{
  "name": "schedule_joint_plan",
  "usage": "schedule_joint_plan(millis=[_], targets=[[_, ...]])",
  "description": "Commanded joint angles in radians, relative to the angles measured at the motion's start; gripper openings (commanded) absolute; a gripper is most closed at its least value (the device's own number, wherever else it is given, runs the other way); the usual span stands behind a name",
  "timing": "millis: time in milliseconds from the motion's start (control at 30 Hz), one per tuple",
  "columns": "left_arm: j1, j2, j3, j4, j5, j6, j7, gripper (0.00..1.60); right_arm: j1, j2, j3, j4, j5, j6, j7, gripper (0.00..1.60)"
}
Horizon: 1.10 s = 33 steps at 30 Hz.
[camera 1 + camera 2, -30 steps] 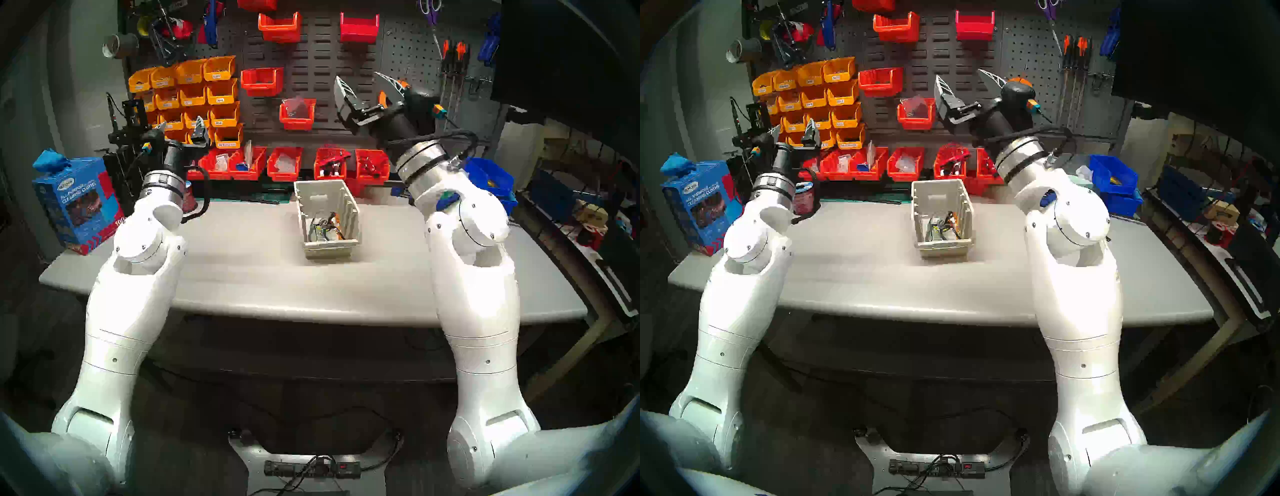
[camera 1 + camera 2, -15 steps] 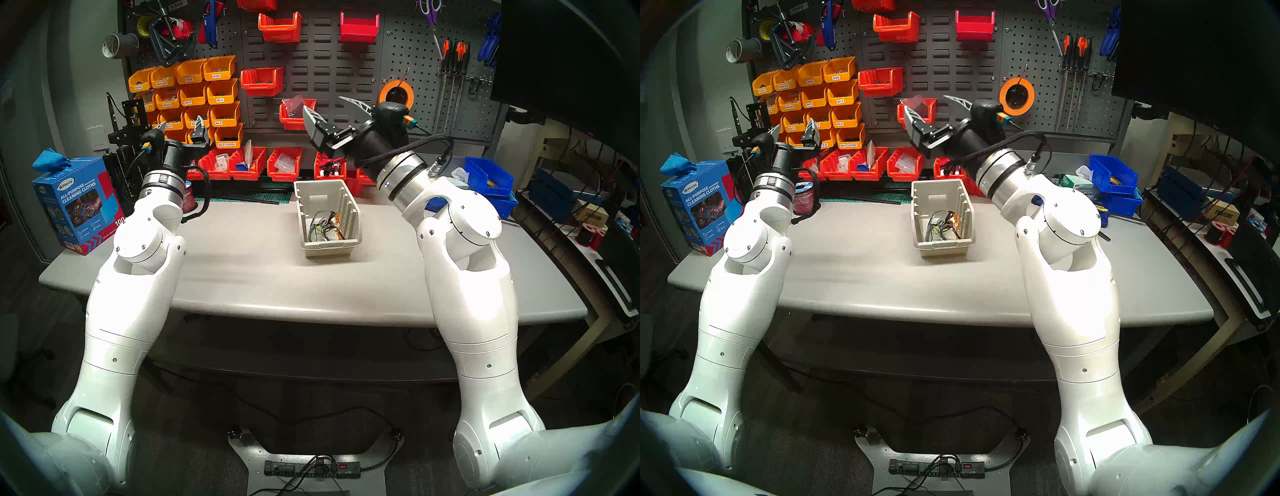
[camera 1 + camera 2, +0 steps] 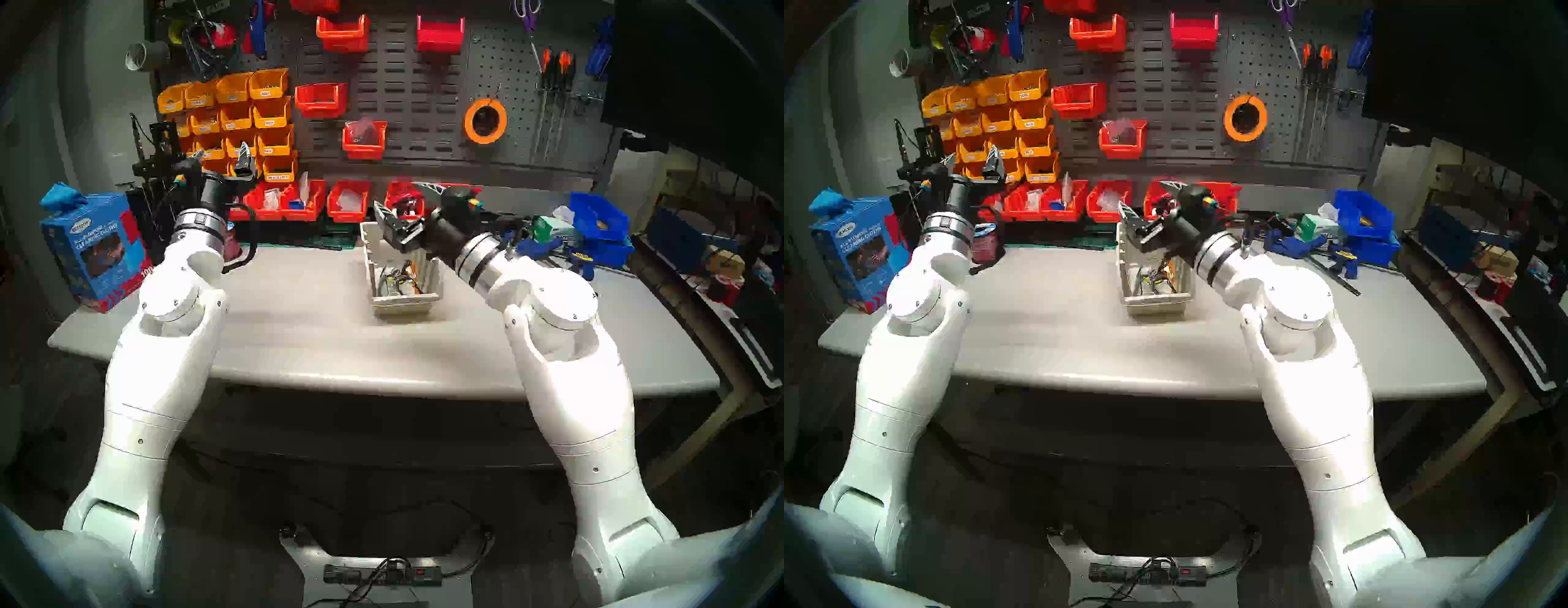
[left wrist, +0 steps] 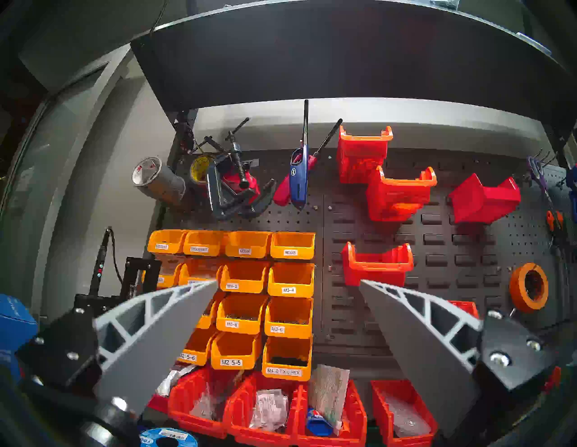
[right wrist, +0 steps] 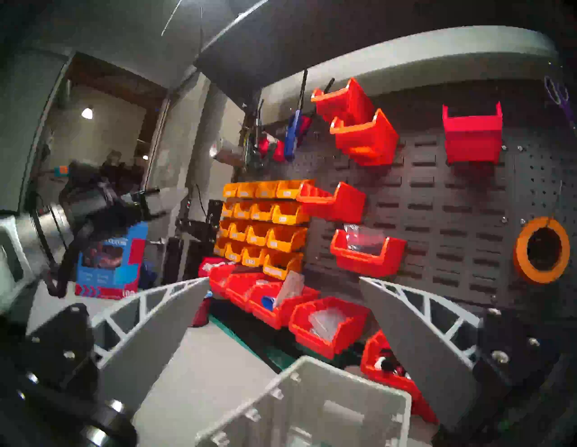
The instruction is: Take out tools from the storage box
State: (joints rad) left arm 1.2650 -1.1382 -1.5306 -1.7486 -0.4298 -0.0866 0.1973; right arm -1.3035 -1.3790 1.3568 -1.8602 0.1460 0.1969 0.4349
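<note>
The right gripper (image 3: 405,199), fingers wide and empty, hangs over the beige storage box (image 3: 384,304) at frame centre. Safety glasses (image 3: 396,278) lie inside. The left gripper (image 3: 222,153), at left, is also spread wide.

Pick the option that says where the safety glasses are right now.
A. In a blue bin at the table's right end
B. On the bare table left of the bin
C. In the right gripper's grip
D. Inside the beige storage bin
D: the safety glasses lie inside the beige storage bin, and the right gripper above it is open and empty.
</note>
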Motion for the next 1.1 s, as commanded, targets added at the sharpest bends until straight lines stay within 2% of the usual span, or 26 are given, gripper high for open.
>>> schedule_joint_plan(millis=[0, 233, 467, 900, 1067], targets=[[-0.017, 0.001, -0.004, -0.008, 0.003, -0.005, 0.001, 1.60, 0.046, 0.025, -0.040, 0.046, -0.057, -0.020, 0.014, 1.60], [-0.017, 0.001, -0.004, -0.008, 0.003, -0.005, 0.001, 1.60, 0.066, 0.064, -0.085, 0.079, -0.108, -0.002, 0.047, 1.60], [-0.017, 0.001, -0.004, -0.008, 0.003, -0.005, 0.001, 1.60, 0.077, 0.070, -0.097, 0.095, -0.134, 0.013, 0.054, 1.60], [-0.017, 0.001, -0.004, -0.008, 0.003, -0.005, 0.001, 1.60, 0.044, 0.055, -0.056, 0.101, -0.130, 0.004, 0.010, 1.60], [-0.017, 0.001, -0.004, -0.008, 0.003, -0.005, 0.001, 1.60, 0.040, 0.078, -0.059, 0.089, -0.098, 0.044, 0.078, 1.60]])
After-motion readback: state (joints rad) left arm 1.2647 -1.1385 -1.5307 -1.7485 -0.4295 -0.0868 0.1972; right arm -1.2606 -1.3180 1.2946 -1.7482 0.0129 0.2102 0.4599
